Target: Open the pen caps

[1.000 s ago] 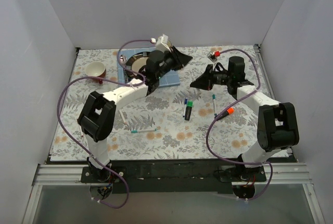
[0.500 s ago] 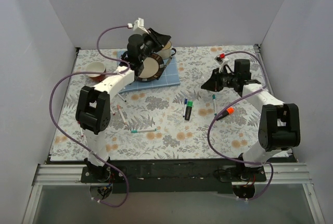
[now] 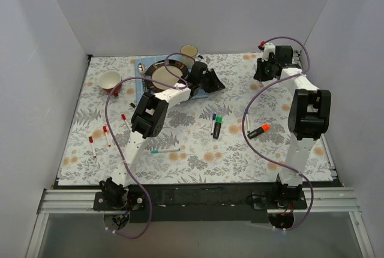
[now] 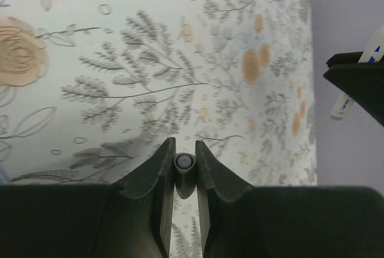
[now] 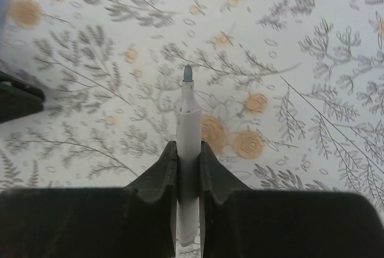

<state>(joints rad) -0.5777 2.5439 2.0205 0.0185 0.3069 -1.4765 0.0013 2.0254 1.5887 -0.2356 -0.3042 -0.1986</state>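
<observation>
In the left wrist view my left gripper [image 4: 184, 163] is shut on a small dark pen cap [image 4: 184, 163], seen end-on; its colour is hard to tell. In the right wrist view my right gripper [image 5: 188, 159] is shut on a white pen barrel [image 5: 189, 129] whose grey-blue tip [image 5: 188, 75] is bare. In the top view the left gripper [image 3: 211, 81] is just right of the plate and the right gripper [image 3: 264, 69] is at the back right, apart from it. A green-capped black marker [image 3: 217, 127], an orange-capped marker [image 3: 259, 129] and several slim pens [image 3: 166, 149] lie on the cloth.
A brown-rimmed plate [image 3: 157, 78] on a blue mat, a mug [image 3: 189, 51] and a bowl [image 3: 110, 80] stand at the back left. Red-ended pens [image 3: 93, 144] lie at the left. The floral cloth [image 3: 198, 162] covers the table between white walls.
The left gripper came down from above the mug to the right of the plate. The right gripper moved back to the far right corner, away from the left one.
</observation>
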